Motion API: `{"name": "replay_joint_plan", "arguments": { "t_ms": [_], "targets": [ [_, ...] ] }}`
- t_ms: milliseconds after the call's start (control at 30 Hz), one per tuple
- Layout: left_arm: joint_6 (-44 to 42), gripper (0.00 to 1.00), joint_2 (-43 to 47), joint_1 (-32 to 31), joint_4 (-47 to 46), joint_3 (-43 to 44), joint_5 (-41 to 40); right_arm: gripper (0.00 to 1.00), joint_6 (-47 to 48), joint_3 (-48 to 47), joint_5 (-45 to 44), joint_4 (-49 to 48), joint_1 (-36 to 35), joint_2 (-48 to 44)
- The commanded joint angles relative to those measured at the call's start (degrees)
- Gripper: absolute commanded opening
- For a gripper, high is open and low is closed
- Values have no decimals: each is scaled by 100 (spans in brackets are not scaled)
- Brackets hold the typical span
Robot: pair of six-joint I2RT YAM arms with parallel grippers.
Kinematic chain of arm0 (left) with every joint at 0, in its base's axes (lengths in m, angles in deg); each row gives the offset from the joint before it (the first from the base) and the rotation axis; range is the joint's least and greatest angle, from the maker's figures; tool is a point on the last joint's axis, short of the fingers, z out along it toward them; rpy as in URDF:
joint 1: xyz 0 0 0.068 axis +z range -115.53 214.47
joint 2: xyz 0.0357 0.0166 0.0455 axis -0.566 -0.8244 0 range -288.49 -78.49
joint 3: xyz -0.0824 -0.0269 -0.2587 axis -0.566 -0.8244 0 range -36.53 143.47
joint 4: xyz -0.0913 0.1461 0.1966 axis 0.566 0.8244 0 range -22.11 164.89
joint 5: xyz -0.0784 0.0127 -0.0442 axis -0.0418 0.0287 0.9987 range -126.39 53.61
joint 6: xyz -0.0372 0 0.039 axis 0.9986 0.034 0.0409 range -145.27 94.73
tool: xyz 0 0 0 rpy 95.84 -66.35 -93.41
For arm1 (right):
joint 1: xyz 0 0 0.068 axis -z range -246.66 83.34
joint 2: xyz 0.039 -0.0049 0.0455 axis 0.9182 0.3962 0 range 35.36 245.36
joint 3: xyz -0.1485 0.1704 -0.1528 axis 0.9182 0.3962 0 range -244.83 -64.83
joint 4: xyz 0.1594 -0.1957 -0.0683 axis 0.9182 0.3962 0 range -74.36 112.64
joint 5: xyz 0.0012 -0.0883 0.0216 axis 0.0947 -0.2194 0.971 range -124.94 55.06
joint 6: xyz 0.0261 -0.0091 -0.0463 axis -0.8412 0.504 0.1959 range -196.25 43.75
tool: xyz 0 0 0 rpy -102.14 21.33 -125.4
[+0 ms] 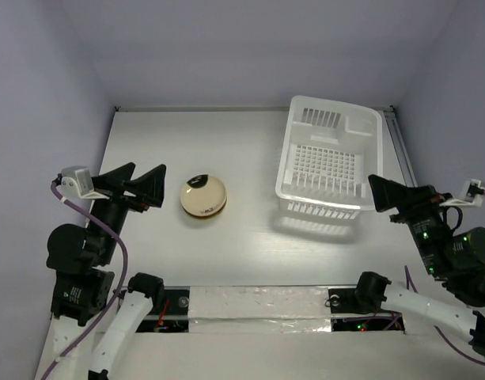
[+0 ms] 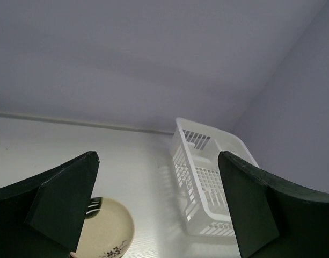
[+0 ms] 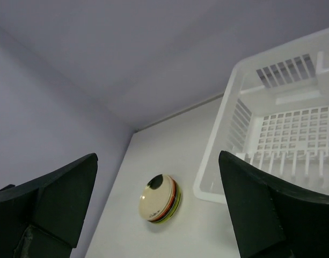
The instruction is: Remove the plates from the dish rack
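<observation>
- Dish rack (image 1: 329,162): white plastic, standing upright on the table (image 1: 226,142), in its far right part.
- Plates (image 1: 203,195): one stack, lying on the table to the left of the rack and well apart from it. None is seen inside the rack.
- Stack detail: the top plate is cream with a small dark mark. The right wrist view shows orange-red, lime green and dark edges beneath it.
- Left claw (image 1: 149,171): on the far side of the stack from the rack, near the plates but apart from them. Its fingers (image 2: 62,199) are spread wide and grip nothing.
- Right claw (image 1: 380,198): by the rack's near right corner. Its fingers (image 3: 51,199) are spread wide and grip nothing. Whether it touches the rack wall cannot be told.
</observation>
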Motion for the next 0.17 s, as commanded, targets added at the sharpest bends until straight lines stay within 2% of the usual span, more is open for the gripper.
{"name": "replay_joint_plan", "arguments": {
  "t_ms": [0,133],
  "targets": [
    [-106,93,-174,35,-140,139,-39,100,265,498,-303,-207,-18,-713],
    [-98,94,-183,35,-175,-80,13,100,336,631,-302,-270,-18,-952]
  ]
}}
